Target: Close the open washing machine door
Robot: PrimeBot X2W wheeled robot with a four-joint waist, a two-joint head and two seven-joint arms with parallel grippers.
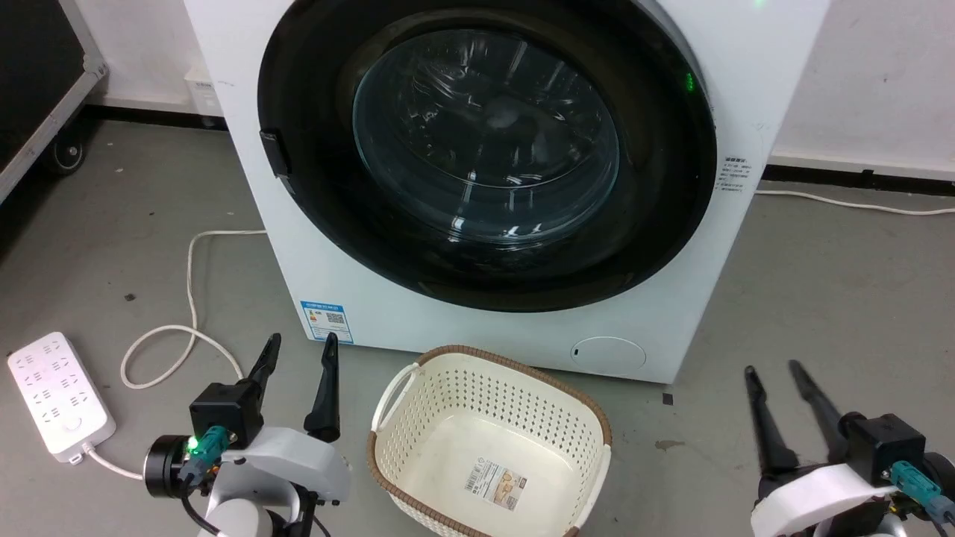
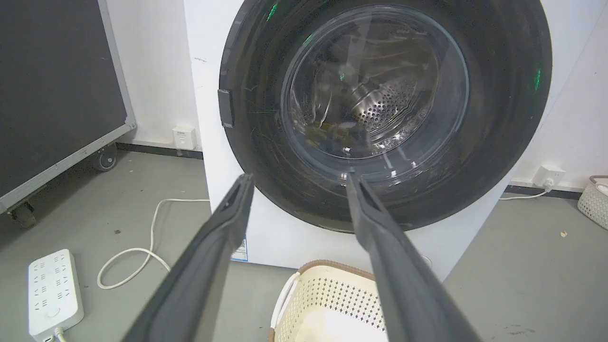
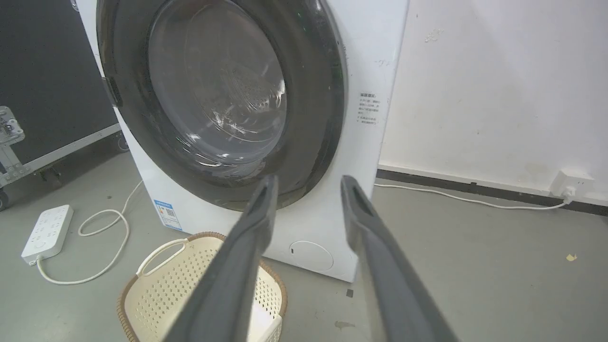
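Two grippers hang released, their dark fingers spread apart: the left gripper [image 1: 302, 341] at 7 o'clock of the head view, the right gripper [image 1: 772, 369] at 5 o'clock, both pointing toward 12. Between them, at 6 o'clock, sits a cream perforated basket [image 1: 448, 418] with a label on its floor, just in front of the washing machine [image 1: 343, 261]. At 12 o'clock the washing machine door [image 1: 485, 142] lies flush against the white front, shut, with a black tab at its 9 o'clock edge. A blue label sticker [image 1: 326, 321] is at the door's 7 o'clock and a round flap [image 1: 608, 355] at its 5 o'clock. A white power strip [image 1: 56, 391] lies at 8 o'clock of the view, with a white cable [image 1: 189, 283] looped beside it.
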